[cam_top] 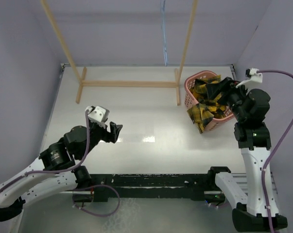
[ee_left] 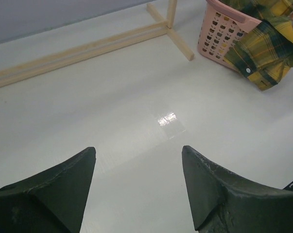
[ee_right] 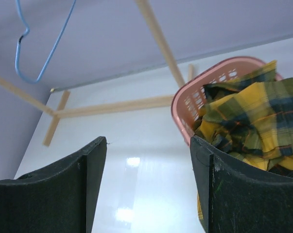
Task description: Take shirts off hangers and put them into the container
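Right gripper point(cam_top: 225, 93) hangs over the right side of the basket point(cam_top: 189, 92), jaws spread wide, nothing between them; wrist view confirms the gap point(ee_right: 148, 141) is bare. Whether its fingers touch the cloth cannot be told from above.

Shirt point(cam_top: 207, 99): yellow-and-black plaid, crumpled in a heap inside the basket. One fold spills over the near rim and droops down the outside wall toward the table point(cam_top: 136, 116). A cuff with a white button shows on that fold in the left wrist view point(ee_left: 265, 48). From the right wrist the shirt point(ee_right: 253, 111) fills the basket point(ee_right: 185, 107) to above the rim.

Basket: salmon pink, lattice-holed sides point(ee_left: 216, 39), at the far right of the table, just beside the right foot of the rack point(cam_top: 129, 83).

Hanger point(cam_top: 163, 34): thin, light blue, bare, hanging up high at the rack, left of its right upright; one end of its wire clear in the right wrist view point(ee_right: 39, 43).

Left gripper point(cam_top: 112, 132): well apart from all this, well above the left-centre of the table, jaws wide and holding nothing point(ee_left: 137, 150), pointed toward the rack's floor rail point(ee_left: 88, 48).
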Controlling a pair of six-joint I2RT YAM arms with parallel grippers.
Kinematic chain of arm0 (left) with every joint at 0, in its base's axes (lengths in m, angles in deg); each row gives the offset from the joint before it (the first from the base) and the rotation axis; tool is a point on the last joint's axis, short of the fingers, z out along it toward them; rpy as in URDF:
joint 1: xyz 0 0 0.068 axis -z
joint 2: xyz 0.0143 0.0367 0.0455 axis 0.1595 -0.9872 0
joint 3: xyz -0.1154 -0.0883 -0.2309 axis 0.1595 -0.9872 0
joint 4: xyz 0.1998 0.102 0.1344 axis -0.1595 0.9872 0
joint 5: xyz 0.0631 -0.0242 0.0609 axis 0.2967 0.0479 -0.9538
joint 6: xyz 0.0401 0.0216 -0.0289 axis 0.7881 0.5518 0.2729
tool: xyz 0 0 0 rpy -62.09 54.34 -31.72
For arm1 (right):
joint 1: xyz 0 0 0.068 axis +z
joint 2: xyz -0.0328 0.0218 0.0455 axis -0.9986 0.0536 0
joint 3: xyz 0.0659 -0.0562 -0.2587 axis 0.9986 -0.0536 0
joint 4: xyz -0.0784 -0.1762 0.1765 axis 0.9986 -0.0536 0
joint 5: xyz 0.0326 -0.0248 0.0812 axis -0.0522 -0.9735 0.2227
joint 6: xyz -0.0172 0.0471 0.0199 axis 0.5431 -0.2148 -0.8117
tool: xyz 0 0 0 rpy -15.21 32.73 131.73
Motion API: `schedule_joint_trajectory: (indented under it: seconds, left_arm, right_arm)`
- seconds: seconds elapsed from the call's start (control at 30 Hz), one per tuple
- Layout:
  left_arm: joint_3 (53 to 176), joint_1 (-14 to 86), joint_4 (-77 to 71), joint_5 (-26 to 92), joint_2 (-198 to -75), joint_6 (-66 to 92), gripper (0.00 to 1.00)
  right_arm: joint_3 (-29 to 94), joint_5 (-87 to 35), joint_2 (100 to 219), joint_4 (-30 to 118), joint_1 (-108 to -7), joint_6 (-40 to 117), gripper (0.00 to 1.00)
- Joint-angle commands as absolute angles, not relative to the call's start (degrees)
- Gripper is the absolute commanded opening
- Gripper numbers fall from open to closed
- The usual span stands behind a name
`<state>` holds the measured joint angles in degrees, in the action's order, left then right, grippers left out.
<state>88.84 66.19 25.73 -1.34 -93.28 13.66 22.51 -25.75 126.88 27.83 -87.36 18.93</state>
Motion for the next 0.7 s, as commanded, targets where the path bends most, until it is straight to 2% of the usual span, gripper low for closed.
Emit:
schedule_joint_trajectory:
  seconds: [0.0, 0.37, 0.67]
  left_arm:
    - [92.49, 65.86, 24.97, -8.54, -95.50, 4.21, 0.76]
    - [91.90, 65.85, 24.41, -9.11, -94.36, 9.53, 0.77]
    - [92.08, 65.69, 24.26, -8.69, -95.55, 13.44, 0.74]
  right_arm:
    - [18.94, -13.59, 124.58, 27.95, -87.46, 21.46, 0.71]
    - [7.71, 4.06, 116.05, 37.24, -87.46, 18.69, 0.71]
    - [2.60, 5.18, 112.48, 38.22, -87.46, 17.40, 0.71]
